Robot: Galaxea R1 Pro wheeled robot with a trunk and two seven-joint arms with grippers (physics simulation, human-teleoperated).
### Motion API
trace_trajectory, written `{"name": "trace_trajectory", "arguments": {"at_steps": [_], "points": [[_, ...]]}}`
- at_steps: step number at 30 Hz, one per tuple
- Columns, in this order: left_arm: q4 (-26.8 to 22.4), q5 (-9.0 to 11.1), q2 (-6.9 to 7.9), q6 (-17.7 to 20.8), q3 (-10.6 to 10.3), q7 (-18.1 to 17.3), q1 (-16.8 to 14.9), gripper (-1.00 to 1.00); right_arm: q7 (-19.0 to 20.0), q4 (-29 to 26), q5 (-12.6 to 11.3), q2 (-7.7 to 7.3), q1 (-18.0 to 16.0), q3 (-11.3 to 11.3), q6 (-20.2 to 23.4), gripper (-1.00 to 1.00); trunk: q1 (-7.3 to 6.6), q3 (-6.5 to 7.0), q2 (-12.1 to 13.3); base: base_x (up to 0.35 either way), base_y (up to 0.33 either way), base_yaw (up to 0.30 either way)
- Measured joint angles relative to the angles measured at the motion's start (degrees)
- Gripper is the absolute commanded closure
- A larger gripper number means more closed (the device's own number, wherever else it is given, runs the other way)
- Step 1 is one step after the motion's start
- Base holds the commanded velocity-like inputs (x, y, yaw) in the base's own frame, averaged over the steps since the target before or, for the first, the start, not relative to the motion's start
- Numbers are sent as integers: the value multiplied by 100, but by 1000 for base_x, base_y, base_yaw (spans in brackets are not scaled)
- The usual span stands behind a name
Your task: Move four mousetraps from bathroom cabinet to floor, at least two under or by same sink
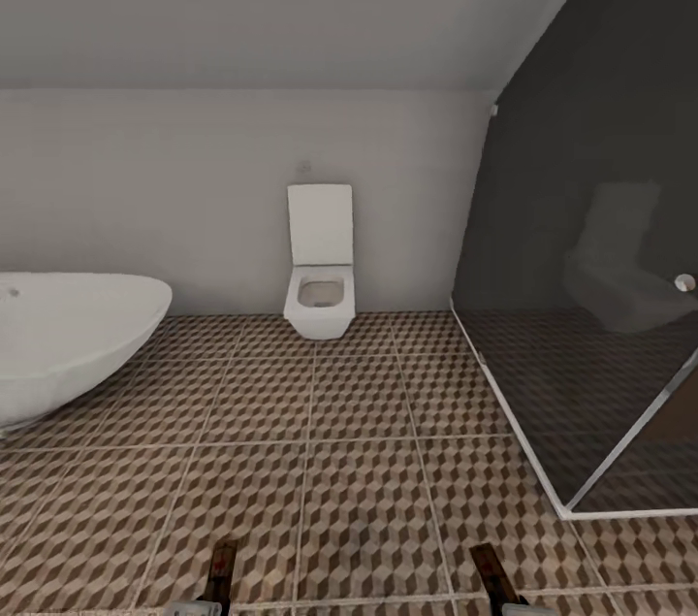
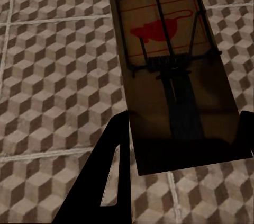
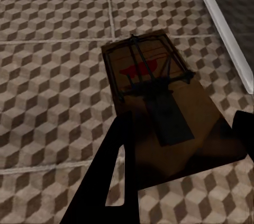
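In the left wrist view, one tan mousetrap (image 2: 174, 70) with a black wire bar and a red mark sits between the dark fingers (image 2: 114, 181) of my left gripper (image 2: 180, 155), which is shut on it above the cube-patterned bathroom floor (image 2: 53, 75). My right gripper (image 3: 180, 150) is shut on a second mousetrap (image 3: 159, 107) over the same tiles. In the head view both traps poke up at the bottom edge, the left-hand mousetrap (image 1: 221, 575) and the right-hand mousetrap (image 1: 492, 579). The cabinet and the bathroom sink are out of view.
A white toilet (image 1: 320, 267) stands against the far wall ahead. A white oval bathtub (image 1: 68, 335) sits at the left. A dark glass shower stall (image 1: 601, 286) with a pale raised curb (image 1: 514, 422) takes up the right. Open patterned floor (image 1: 320, 441) lies between them.
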Motion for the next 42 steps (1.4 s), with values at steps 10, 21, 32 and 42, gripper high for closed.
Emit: {"name": "trace_trajectory", "arguments": {"at_steps": [10, 21, 32, 42], "points": [[0, 0, -4, 0, 0, 0, 0, 100, 0, 0, 0, 0, 0, 1, 4, 100, 0, 0, 0, 0, 0, 282], [0, 0, -4, 6, -1, 0, 0, 100, 0, 0, 0, 0, 0, 3, 3, 100, 0, 0, 0, 0, 0, 282], [0, 0, -6, 8, 0, 0, 0, 100, 1, 0, 0, 0, 0, 6, 3, 100, 0, 0, 0, 0, 0, 282], [0, -1, -5, 9, 0, 0, 0, 100, 1, 0, 0, 0, 0, 6, -1, 100, 0, 0, 0, 0, 0, 282]]}}
